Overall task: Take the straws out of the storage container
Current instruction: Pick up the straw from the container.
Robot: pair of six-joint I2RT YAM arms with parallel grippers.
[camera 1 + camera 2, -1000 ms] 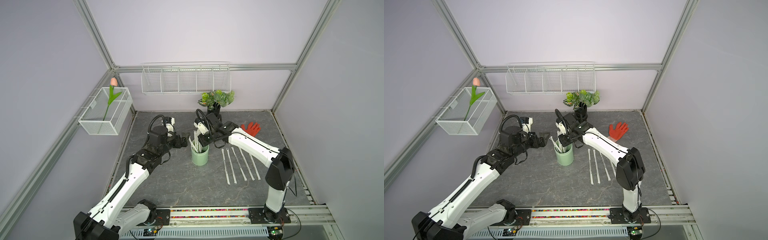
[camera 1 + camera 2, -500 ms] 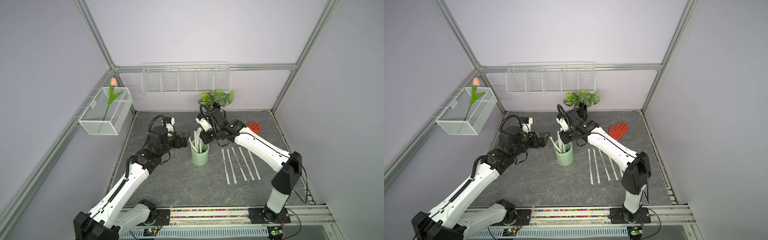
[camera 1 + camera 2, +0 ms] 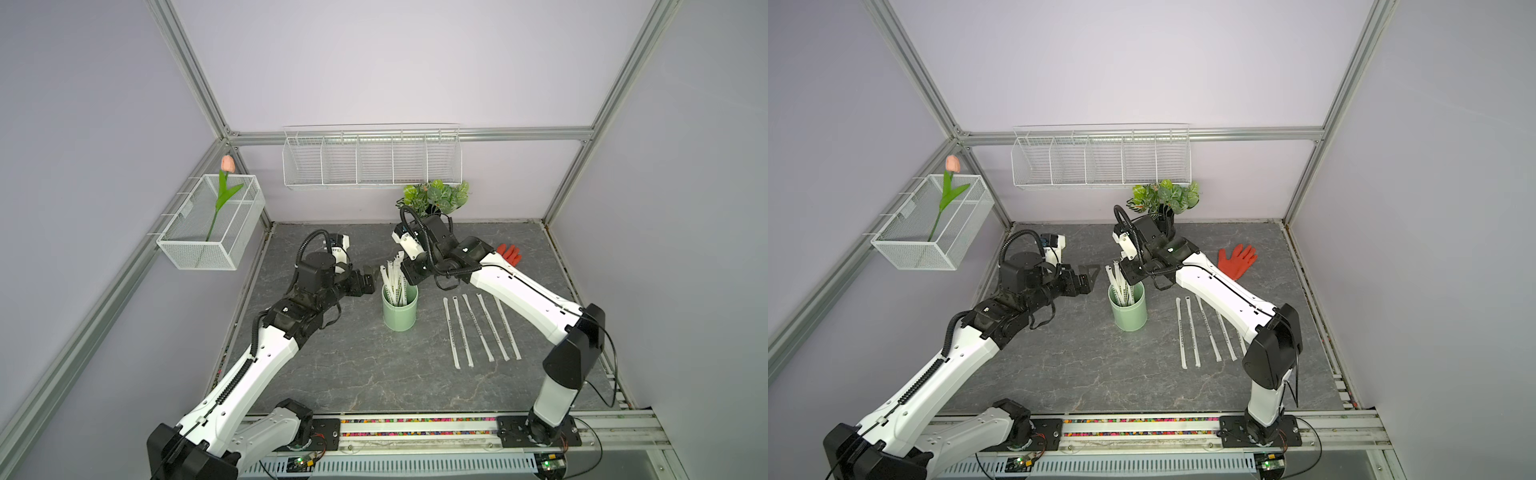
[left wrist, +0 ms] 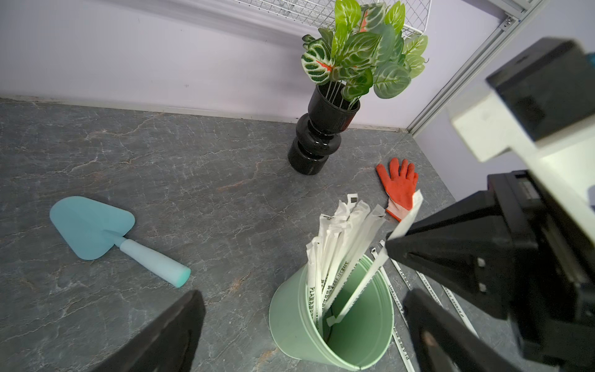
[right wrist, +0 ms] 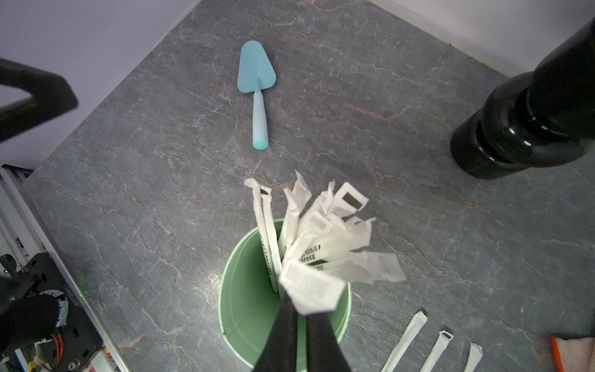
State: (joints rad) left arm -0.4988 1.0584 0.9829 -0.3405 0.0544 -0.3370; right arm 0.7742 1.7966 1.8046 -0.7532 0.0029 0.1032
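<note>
the straw (image 4: pixel 363 277) clamped in the right gripper (image 5: pixel 299 319) should be drawn straight from the cup (image 3: pixel 400 316), left gripper (image 3: pixel 1090 275) spread wide.

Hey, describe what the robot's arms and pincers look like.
Both the left arm and the right arm have glossy white shells, black joints and looping black cables. The left pincer and the right pincer are black, with tapering wedge-shaped fingers.
</note>
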